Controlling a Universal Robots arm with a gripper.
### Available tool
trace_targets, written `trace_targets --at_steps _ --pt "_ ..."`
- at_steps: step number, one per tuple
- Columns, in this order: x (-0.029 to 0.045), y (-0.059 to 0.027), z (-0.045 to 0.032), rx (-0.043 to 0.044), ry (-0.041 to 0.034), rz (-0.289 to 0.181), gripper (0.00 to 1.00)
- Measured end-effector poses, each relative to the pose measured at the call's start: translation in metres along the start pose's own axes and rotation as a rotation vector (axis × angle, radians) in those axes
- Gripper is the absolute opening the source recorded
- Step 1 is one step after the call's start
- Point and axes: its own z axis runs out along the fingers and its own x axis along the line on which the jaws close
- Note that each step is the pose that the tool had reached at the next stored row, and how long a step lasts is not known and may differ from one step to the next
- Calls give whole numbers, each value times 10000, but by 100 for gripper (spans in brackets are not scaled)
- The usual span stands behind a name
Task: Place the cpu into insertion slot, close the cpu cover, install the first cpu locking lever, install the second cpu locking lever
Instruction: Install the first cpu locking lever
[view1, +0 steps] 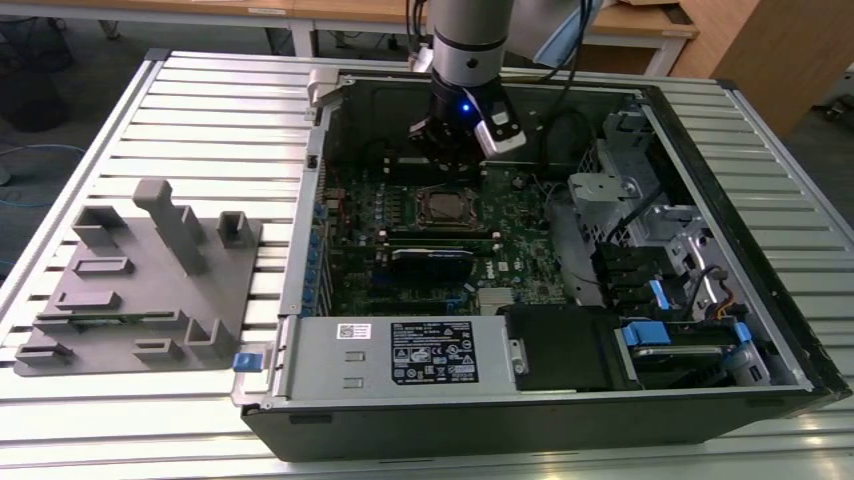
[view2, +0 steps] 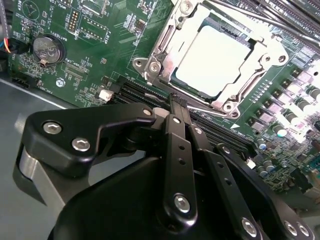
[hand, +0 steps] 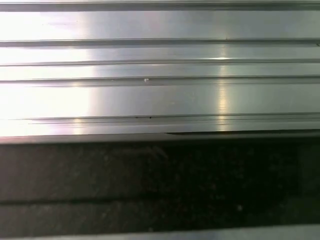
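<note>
The cpu (view2: 212, 62), a flat square chip with a silver-grey face, lies in the insertion slot (view2: 226, 29) on the green motherboard (view2: 100, 30). The silvery cpu cover (view2: 162, 47) lies flat around the chip's edges. A thin lever rod (view2: 250, 80) runs along one side of that frame. In the second wrist view my black gripper (view2: 176, 101) hovers just off a corner of the socket, fingers pressed together with nothing between them. In the exterior view the gripper (view1: 450, 165) hangs above the board just behind the cpu (view1: 447, 207).
The open computer case (view1: 307, 200) lies on a slatted aluminium table (hand: 160, 95). A grey fixture block (view1: 134, 280) sits at the exterior view's left. A power supply (view1: 400, 350), a drive cage (view1: 667, 250) and a long black card (view1: 430, 262) surround the board.
</note>
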Motion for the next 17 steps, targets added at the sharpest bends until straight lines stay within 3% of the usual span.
trace_targets --at_steps 3,7,13,17 --pt "0 0 -1 -3 -1 3 11" --pt "3 0 -1 -154 -38 108 11" --pt "13 -1 2 -256 -75 331 11" --pt "28 -2 1 -469 -159 436 11"
